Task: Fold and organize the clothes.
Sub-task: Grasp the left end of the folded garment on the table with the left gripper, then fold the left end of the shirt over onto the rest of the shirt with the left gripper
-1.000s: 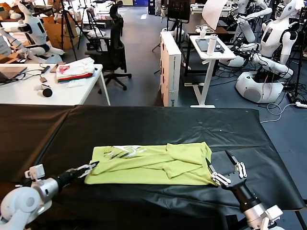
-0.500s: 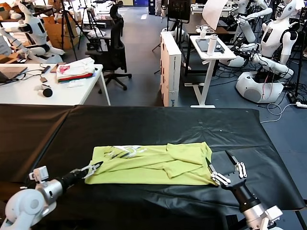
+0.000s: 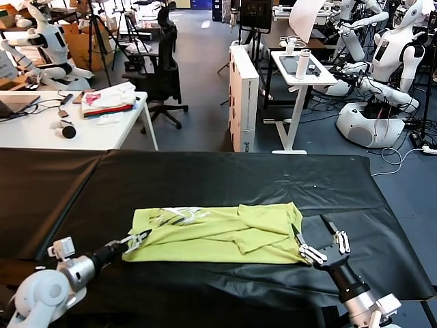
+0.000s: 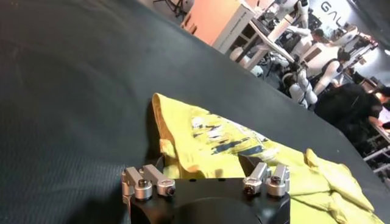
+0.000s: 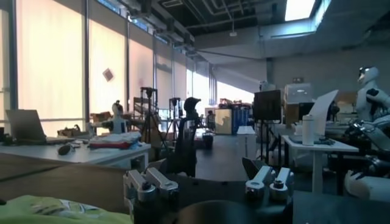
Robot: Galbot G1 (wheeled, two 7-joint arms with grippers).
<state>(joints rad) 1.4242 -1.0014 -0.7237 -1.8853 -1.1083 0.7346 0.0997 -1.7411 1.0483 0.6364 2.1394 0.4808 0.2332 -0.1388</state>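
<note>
Reaching toward the T-shirt (image 3: 218, 234) from its left end, your left gripper (image 3: 136, 240) was low over the black table cover (image 3: 225, 181), with its fingertips over the middle of the shirt's left end. In the left wrist view the left end of the cloth (image 4: 183, 159) lay between the two fingers, and the jaws stood apart on both sides of it; they were not pressed on the fabric, so I judged that nothing was held yet. The step in hand seemed to be the taking of the left end to pull the shirt left.

The T-shirt lay flat in the middle of the cover, already laid in a long band, lime yellow-green, with the white printed patch (image 3: 179, 216) on its left part and some loose folds on its right part.

At the shirt's near-right corner was your right gripper (image 3: 319, 239). Its jaws were wide open, one finger touching or just beside the hem, and it held nothing. In the right wrist view only a small piece of the green cloth (image 5: 55, 210) showed, below the fingers.

For the next move, I think you needed to close the left jaws on the left end, then pull the shirt left, with the right gripper staying open and empty. If only one layer was pinched, the fold could come out uneven.
</note>
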